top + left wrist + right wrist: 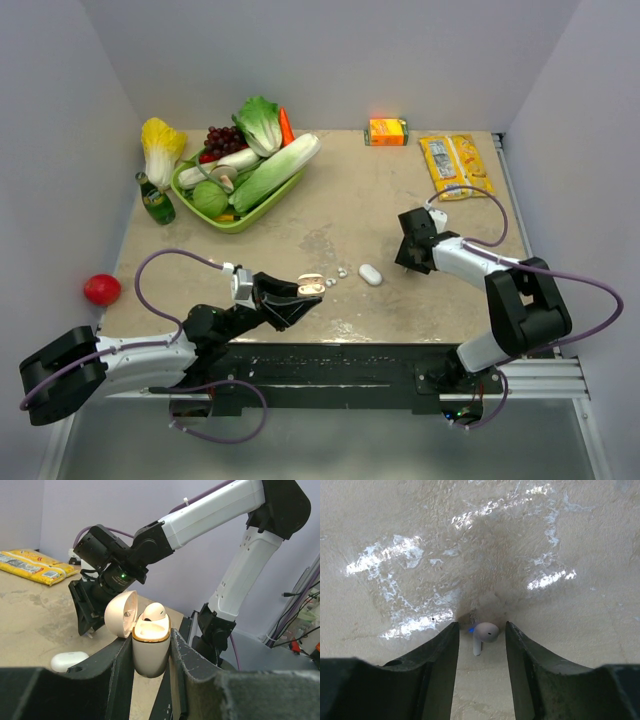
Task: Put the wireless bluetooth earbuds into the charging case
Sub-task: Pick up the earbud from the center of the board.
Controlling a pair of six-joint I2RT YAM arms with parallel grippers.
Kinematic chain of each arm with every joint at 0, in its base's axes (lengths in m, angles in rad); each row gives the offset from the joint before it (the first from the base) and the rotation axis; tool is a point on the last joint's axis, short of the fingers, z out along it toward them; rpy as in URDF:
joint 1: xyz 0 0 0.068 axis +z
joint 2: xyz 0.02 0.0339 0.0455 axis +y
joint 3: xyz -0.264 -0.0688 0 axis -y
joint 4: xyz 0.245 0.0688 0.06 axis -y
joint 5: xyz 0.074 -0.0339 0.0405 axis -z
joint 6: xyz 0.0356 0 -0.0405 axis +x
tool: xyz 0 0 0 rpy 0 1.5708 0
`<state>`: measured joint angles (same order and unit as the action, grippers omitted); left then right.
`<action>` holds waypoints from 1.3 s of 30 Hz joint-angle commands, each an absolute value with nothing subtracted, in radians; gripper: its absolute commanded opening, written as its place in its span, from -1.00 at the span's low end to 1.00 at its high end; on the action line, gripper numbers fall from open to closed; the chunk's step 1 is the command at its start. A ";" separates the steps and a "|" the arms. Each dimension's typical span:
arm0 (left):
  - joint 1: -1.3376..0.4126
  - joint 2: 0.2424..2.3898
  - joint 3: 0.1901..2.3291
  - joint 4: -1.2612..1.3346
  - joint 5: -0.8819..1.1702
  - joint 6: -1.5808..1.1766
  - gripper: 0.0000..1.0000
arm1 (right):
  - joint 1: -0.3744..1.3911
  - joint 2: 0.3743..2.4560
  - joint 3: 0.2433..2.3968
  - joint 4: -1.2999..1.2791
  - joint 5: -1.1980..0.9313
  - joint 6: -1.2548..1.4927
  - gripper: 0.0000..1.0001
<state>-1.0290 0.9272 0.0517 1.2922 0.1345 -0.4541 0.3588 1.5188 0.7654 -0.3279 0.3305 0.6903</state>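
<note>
My left gripper (pixel 150 644) is shut on the cream charging case (pixel 150 656), which it holds upright above the table's front edge (pixel 311 285). The lid (pixel 120 614) stands open. One white earbud (pixel 154 611) sits in the case, its head sticking up. A second white earbud (pixel 486 632) lies on the tabletop. My right gripper (pixel 481 625) is open and low over it, a finger on each side, with a gap to both. From the top view, the right gripper (pixel 410 255) hides that earbud.
A white pebble-shaped object (pixel 371 274) lies between the two grippers. A green tray (pixel 240 222) of vegetables, a green bottle (pixel 155 200) and a red ball (pixel 101 289) are on the left. An orange carton (pixel 388 131) and a yellow packet (pixel 456 165) are at the back right.
</note>
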 commanded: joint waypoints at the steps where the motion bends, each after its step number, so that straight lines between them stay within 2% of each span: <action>1: -1.035 0.923 -0.249 1.890 0.144 -0.471 -1.00 | 0.357 1.519 0.724 -0.399 0.302 0.709 -0.09; 11: -1.037 0.913 -0.261 1.893 0.146 -0.474 -1.00 | 0.365 1.526 0.715 -0.413 0.304 0.710 -0.21; 15: -1.037 0.900 -0.267 1.893 0.144 -0.472 -1.00 | 0.371 1.549 0.730 -0.426 0.313 0.710 -0.32; 25: -1.037 0.865 -0.288 1.887 0.137 -0.472 -1.00 | 0.405 1.597 0.758 -0.466 0.342 0.716 -0.35; 31: -1.037 0.862 -0.287 1.885 0.140 -0.471 -1.00 | 0.419 1.576 0.749 -0.462 0.337 0.733 -0.65; 34: -1.037 0.861 -0.288 1.885 0.141 -0.474 -1.00 | 0.425 1.542 0.736 -0.449 0.333 0.744 -0.85; 35: -1.037 0.859 -0.288 1.885 0.141 -0.474 -1.00 | 0.426 1.530 0.733 -0.448 0.333 0.747 -1.00; 39: -1.037 0.845 -0.287 1.875 0.137 -0.474 -1.00 | 0.433 1.459 0.739 -0.446 0.334 0.753 -1.00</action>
<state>-1.0302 0.8684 0.0517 1.2926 0.1349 -0.4614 0.4183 1.5093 0.7647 -0.3786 0.3721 0.7216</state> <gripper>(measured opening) 0.342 0.235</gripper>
